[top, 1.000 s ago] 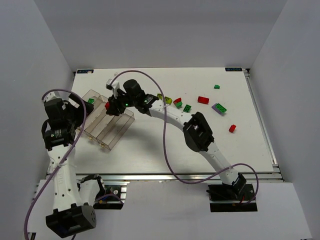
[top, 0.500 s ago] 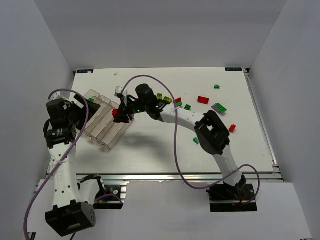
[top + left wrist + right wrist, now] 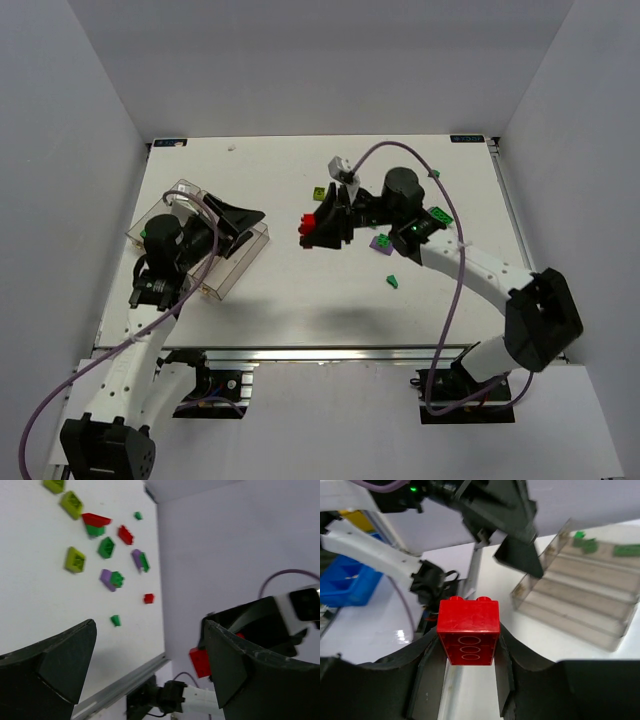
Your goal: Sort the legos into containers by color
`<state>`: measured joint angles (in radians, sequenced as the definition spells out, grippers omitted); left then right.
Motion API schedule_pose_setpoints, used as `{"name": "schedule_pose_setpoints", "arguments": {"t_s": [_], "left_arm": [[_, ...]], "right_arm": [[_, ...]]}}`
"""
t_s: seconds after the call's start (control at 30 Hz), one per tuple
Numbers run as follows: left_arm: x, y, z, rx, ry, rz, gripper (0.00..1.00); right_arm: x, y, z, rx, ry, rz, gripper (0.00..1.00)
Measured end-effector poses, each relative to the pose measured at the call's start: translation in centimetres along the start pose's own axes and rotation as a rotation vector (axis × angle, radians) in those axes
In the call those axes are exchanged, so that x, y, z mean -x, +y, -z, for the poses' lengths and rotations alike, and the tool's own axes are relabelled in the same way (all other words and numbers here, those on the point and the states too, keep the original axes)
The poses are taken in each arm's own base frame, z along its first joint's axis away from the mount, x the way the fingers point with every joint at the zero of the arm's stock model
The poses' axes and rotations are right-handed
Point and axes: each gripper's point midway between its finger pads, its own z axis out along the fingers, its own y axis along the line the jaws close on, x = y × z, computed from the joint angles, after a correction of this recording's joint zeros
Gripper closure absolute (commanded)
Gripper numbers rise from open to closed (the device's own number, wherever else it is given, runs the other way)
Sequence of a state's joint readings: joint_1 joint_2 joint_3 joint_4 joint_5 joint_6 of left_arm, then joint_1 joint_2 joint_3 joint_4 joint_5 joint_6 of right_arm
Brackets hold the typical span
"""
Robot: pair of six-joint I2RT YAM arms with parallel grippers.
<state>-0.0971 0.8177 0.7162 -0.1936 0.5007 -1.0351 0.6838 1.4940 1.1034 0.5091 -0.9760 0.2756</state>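
Note:
My right gripper (image 3: 318, 232) is shut on a red lego (image 3: 309, 221) and holds it above the table, to the right of the clear divided tray (image 3: 236, 266). In the right wrist view the red lego (image 3: 468, 630) is clamped between the two fingers (image 3: 432, 675), studs pointing away. The tray (image 3: 580, 611) lies ahead on the right, with green legos (image 3: 585, 543) in its far compartment. My left gripper (image 3: 245, 222) is open and empty over the tray's right end. In the left wrist view it (image 3: 149, 627) is wide open, and the red lego (image 3: 200, 661) shows beyond it.
Loose legos lie right of centre: a yellow-green one (image 3: 319, 193), a purple one (image 3: 381, 241) and a green one (image 3: 393, 281). The left wrist view shows several more, among them yellow-green (image 3: 75, 560), red (image 3: 125, 534) and purple with green (image 3: 110, 577). The metal table rail (image 3: 330, 352) runs along the near edge.
My right gripper has carried the red lego rightward, away from the tray, and its arm has swung right. My left arm has leaned over the tray, its gripper now pointing right.

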Motion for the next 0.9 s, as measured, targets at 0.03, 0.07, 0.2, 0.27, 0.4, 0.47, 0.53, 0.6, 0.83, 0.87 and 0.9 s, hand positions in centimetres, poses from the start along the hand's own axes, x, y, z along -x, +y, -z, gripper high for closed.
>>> {"name": "schedule_pose_setpoints", "arguments": {"t_s": [0.03,0.07,0.2,0.27,0.4,0.47,0.53,0.6,0.83,0.87,0.9], "left_arm": [[-0.4,-0.6,-0.1,-0.040,0.000,0.020,0.02],[-0.8,-1.3,-0.1,-0.080,0.003,0.037,0.02],[-2.2,-4.7,-0.6,-0.211,0.037,0.082,0.02],[-3.4,-6.4,-0.8,-0.267,0.074,0.099,0.02],[-7.2,-8.2,-1.8,-0.308,0.187,0.140,0.02],[-9.2,-8.3,-2.5,-0.296,0.243,0.164,0.02],[-10.1,-8.5,-3.0,-0.286,0.255,0.189,0.02],[-10.4,-8.7,-3.2,-0.286,0.252,0.202,0.02],[-11.0,-9.9,-2.9,-0.320,0.261,0.229,0.02],[-11.0,-9.9,-2.9,-0.319,0.259,0.233,0.02],[-11.0,-9.8,-3.0,-0.317,0.258,0.236,0.02]], "right_arm": [[-0.4,0.9,0.6,0.007,-0.003,-0.020,0.95],[-0.8,1.6,1.0,0.011,-0.004,-0.037,0.95],[-1.1,3.3,2.1,0.013,-0.020,-0.063,0.95],[-0.7,3.6,2.2,0.006,-0.030,-0.053,0.94],[-0.2,3.0,2.3,-0.035,-0.046,-0.021,0.92],[-0.4,2.4,2.3,-0.063,-0.044,-0.007,0.92],[-0.8,1.9,2.5,-0.081,-0.033,0.005,0.92],[-1.1,1.1,2.7,-0.109,-0.026,0.019,0.92],[-1.4,0.2,2.8,-0.144,-0.010,0.078,0.91],[-1.4,0.1,2.8,-0.148,-0.009,0.090,0.91],[-1.4,0.1,2.8,-0.150,-0.006,0.101,0.92]]}}
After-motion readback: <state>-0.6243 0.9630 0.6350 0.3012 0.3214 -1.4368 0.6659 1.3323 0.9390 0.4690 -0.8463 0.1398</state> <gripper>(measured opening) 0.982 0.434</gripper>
